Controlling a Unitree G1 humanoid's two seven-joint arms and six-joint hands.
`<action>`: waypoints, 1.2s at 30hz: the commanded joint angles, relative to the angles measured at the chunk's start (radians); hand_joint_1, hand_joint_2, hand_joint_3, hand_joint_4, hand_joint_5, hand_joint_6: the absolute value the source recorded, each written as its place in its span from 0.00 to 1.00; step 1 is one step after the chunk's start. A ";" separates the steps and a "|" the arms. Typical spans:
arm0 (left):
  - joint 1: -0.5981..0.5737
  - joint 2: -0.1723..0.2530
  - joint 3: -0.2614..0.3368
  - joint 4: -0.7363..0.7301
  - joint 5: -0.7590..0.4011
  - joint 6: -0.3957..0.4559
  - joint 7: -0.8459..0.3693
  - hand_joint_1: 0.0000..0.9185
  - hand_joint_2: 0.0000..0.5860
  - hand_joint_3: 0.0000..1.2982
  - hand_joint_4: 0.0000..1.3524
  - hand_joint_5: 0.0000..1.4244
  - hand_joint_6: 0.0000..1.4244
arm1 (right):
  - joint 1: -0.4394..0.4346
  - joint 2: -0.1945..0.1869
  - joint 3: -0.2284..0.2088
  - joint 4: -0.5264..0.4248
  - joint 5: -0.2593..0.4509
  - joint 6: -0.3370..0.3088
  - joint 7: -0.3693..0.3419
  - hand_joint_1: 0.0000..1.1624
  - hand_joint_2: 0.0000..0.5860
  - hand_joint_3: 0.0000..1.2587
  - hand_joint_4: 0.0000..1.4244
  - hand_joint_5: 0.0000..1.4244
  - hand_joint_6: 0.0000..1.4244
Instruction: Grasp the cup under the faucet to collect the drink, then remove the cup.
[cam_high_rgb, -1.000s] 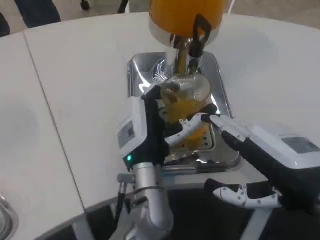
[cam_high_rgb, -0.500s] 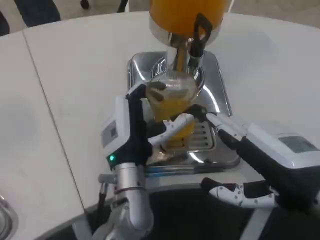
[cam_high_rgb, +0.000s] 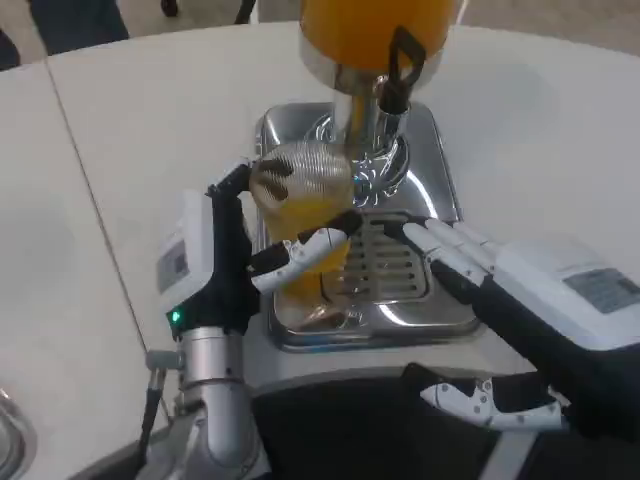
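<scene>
Left hand (cam_high_rgb: 225, 265), white-backed with black-and-white fingers: wrapped around clear plastic cup (cam_high_rgb: 300, 205) holding orange drink; white thumb with black tip visible across front of cup, fingers at rim on far left. Green indicator lit at wrist. Silver forearm below, rising from lower edge of frame.

Cup position: upright or slightly tilted, over left part of polished steel drip tray (cam_high_rgb: 440, 190), left of faucet column rather than directly beneath spout. Whether cup base touches tray: cannot tell. Liquid fills roughly lower half; upper portion transparent with ribbed reflections.

Right hand (cam_high_rgb: 455, 255), same build: fingers extended and spread, grasping nothing, hovering well above slotted grate (cam_high_rgb: 385, 265) at right side of tray. No contact with cup. Broad white wrist housing behind, black section beneath.

Chrome faucet (cam_high_rgb: 370, 140) with black lever handle (cam_high_rgb: 400, 60): mounted under large orange drink dispenser tank (cam_high_rgb: 370, 25) at top centre, reflected in tray surface.

White table (cam_high_rgb: 150, 130): seam running diagonally down left side. Edge of metal object at lower left corner, too cropped to identify.
</scene>
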 joint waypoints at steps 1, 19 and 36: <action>0.046 0.027 0.023 -0.112 0.001 -0.015 -0.032 0.75 0.13 0.85 0.91 0.99 1.00 | 0.046 -0.020 -0.038 -0.014 -0.016 -0.013 0.000 0.48 0.68 0.02 0.00 0.01 0.10; 0.279 0.087 0.096 -0.420 0.026 0.045 -0.161 0.76 0.13 0.86 0.91 0.98 1.00 | 0.076 -0.009 -0.047 0.040 -0.083 -0.086 -0.072 0.43 0.74 0.00 0.00 0.00 0.07; 0.561 0.094 0.155 -0.863 -0.014 0.020 -0.356 0.76 0.13 0.87 0.90 0.98 1.00 | 0.132 -0.001 -0.081 0.097 -0.137 -0.209 -0.200 0.35 0.85 0.00 0.00 0.00 0.02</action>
